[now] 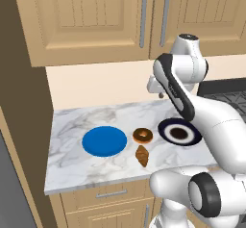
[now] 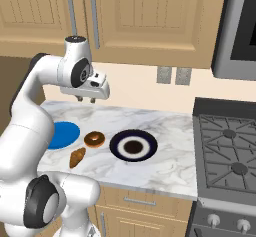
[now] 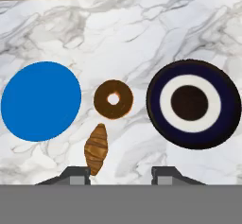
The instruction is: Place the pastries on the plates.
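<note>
A ring doughnut (image 3: pixel 113 99) with a dark glazed top lies on the marble counter between the two plates. Just in front of it lies a golden-brown croissant (image 3: pixel 97 149). The plain blue plate (image 3: pixel 41 100) sits to the left and the navy plate (image 3: pixel 194 104) with a white ring and brown centre to the right. Both plates are bare. My gripper (image 3: pixel 121 176) hangs high above the counter, pointing down, open with nothing between its fingers. From the base I see the gripper (image 2: pixel 85 100) over the middle of the counter, about above the doughnut (image 2: pixel 94 139) and croissant (image 2: pixel 77 157).
The counter (image 1: pixel 72 126) ends at a wall on the left and its front edge is near the croissant (image 1: pixel 142 155). A gas stove (image 2: pixel 230 151) adjoins on the right. Wooden cabinets (image 1: pixel 96 15) hang above, over the gripper (image 1: pixel 161 95).
</note>
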Robot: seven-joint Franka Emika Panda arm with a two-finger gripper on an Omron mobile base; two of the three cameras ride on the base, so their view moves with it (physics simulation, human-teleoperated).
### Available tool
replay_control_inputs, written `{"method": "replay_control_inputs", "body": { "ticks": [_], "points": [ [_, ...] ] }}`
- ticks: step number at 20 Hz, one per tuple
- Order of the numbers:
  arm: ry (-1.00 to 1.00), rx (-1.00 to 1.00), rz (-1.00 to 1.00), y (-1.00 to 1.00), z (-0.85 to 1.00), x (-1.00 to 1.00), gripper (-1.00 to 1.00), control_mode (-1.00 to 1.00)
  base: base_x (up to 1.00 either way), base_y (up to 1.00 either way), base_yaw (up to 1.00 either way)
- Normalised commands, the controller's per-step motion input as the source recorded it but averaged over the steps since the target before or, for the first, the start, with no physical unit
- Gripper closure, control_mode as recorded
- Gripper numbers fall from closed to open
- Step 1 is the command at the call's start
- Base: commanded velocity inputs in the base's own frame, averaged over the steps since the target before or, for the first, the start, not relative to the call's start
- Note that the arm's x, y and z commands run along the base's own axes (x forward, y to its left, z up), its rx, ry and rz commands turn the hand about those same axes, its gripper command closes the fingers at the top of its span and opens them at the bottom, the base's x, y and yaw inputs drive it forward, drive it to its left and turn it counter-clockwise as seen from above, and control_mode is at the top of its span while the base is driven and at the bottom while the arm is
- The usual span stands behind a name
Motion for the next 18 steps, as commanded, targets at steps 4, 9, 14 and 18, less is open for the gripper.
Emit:
{"method": "replay_control_inputs", "body": {
  "ticks": [4,9,14,18],
  "points": [
    [0.0,0.0,0.0,0.04,-0.14,0.0,-1.0,-1.0,0.0,0.0,0.0],
    [-0.01,0.0,-0.02,0.19,-0.28,0.04,-1.0,-1.0,0.0,0.0,0.0],
    [-0.01,0.0,-0.02,0.13,-0.25,0.08,-1.0,-1.0,0.0,0.0,0.0],
    [0.01,0.0,-0.09,0.21,-0.43,0.0,-1.0,-1.0,0.0,0.0,0.0]
  ]
}}
